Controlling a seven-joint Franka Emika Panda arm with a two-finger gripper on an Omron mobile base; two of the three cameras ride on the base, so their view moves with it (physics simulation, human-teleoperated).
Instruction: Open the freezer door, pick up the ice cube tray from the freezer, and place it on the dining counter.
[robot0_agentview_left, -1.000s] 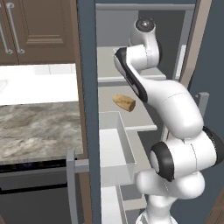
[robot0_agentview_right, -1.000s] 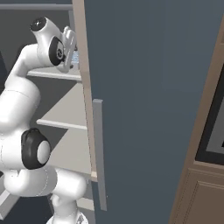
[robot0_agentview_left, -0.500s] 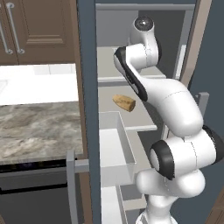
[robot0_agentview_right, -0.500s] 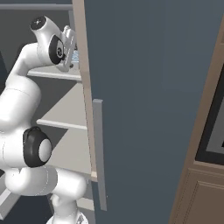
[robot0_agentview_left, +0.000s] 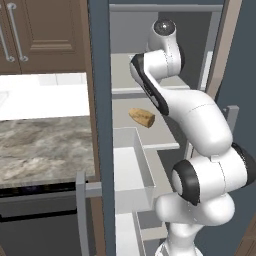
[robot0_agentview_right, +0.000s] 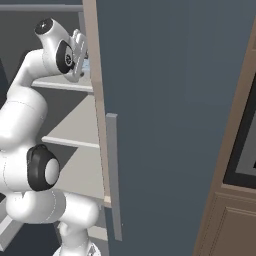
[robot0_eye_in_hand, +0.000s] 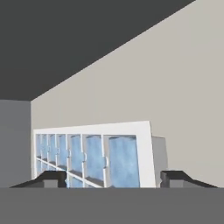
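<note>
Ice cube tray (robot0_eye_in_hand: 94, 157) lies flat on a pale freezer shelf (robot0_eye_in_hand: 175, 87), beyond the fingertips of the gripper (robot0_eye_in_hand: 113, 178); jaws spread, not touching it. Long axis runs across the hand view.

Freezer (robot0_agentview_left: 125, 40) open — white arm (robot0_agentview_left: 200, 120) reaching onto upper shelf (robot0_agentview_left: 122, 75). Brown food lump (robot0_agentview_left: 142, 117) on middle shelf — white bin (robot0_agentview_left: 131, 170) below. Marbled counter (robot0_agentview_left: 45, 147) left.
</note>
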